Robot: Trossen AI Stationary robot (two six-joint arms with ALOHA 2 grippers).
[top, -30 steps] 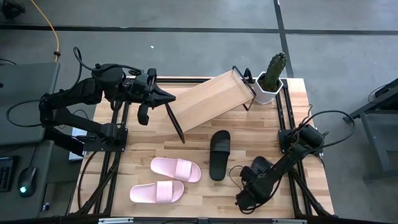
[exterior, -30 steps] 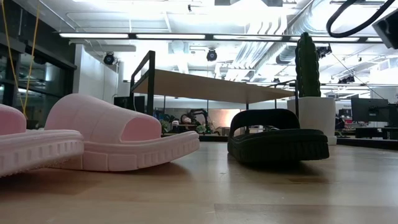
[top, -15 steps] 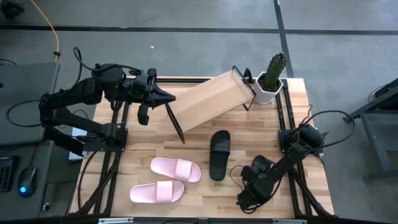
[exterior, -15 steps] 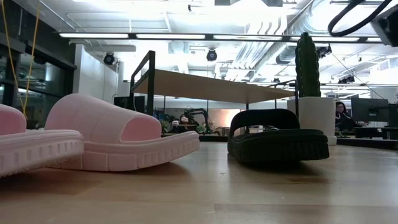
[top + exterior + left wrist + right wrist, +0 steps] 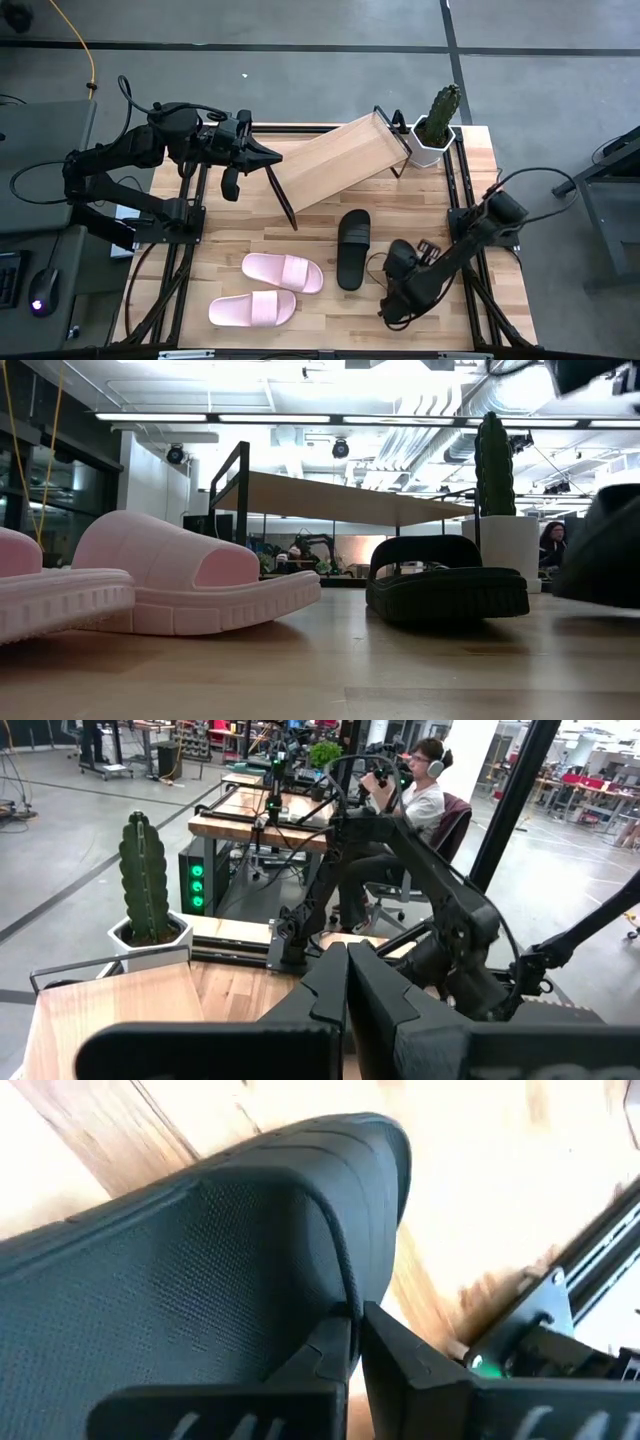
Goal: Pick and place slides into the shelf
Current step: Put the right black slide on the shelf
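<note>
The light-wood shelf [image 5: 335, 160] stands askew at the table's far side, its plank raised on dark end panels [image 5: 240, 490]. One black slide [image 5: 353, 248] and two pink slides [image 5: 283, 272] [image 5: 252, 308] lie flat on their soles mid-table. My right gripper [image 5: 393, 303] is low near the near right corner, shut on the second black slide [image 5: 200, 1260], which shows blurred at the low view's right edge [image 5: 600, 550]. My left gripper [image 5: 270, 157] is shut beside the shelf's left end; whether it touches the shelf, I cannot tell. My right gripper pinches an edge of the black slide [image 5: 345, 1295] between its two fingers [image 5: 400, 1355]. The arm covers the slide from above, so which part of the slide this edge belongs to cannot be told. In the low view the slide seems raised off the wood.
A white hexagonal pot with a cactus [image 5: 435, 135] stands at the far right corner, right by the shelf's right end. Dark frame rails [image 5: 455, 190] run along both table sides. A seated person [image 5: 425, 800] shows in the room beyond. Bare wood lies between the black slide and the shelf.
My right arm has raised its elbow and drawn its gripper a little toward the table's far side. The black slide in its hold has come into the low view at the right edge, blurred. My left arm, the shelf and the other three slides have kept still.
</note>
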